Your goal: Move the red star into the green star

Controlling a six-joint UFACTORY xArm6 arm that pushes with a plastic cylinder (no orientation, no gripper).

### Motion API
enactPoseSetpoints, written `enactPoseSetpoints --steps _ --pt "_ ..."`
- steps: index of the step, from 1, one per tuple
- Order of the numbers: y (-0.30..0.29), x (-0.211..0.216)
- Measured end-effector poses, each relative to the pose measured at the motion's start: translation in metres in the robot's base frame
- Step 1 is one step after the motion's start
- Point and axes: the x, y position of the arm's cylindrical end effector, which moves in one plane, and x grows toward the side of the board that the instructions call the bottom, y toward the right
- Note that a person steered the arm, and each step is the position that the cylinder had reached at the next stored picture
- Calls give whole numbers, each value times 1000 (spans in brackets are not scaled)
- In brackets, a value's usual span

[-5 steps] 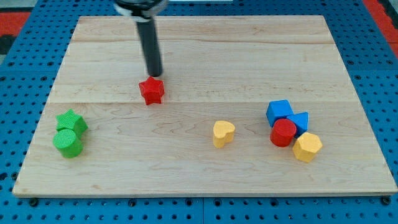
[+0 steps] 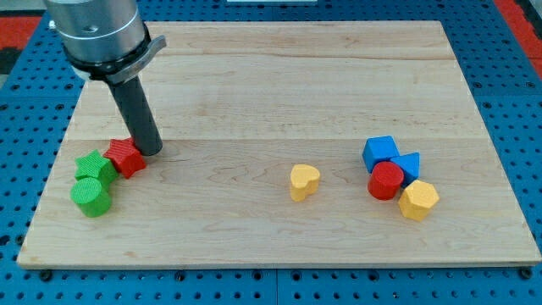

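The red star [image 2: 125,158] lies at the view's left on the wooden board [image 2: 279,85], touching the right side of the green star [image 2: 93,167]. A green cylinder [image 2: 91,196] sits just below the green star, against it. My tip [image 2: 151,151] stands right against the red star's upper right side. The dark rod runs up to the metal arm end at the view's top left.
A yellow heart block [image 2: 304,181] lies at the centre bottom. At the view's right sits a cluster: a blue cube [image 2: 380,152], a blue block [image 2: 409,165], a red cylinder [image 2: 386,180] and a yellow hexagon [image 2: 418,201].
My tip has moved left and down, pushing the red star left and down until it touches the green star. The other blocks have not moved.
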Motion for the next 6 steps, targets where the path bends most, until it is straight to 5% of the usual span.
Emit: enactPoseSetpoints --steps 1,3,6 --pt "15 13" --pt "167 33" --pt "251 73"
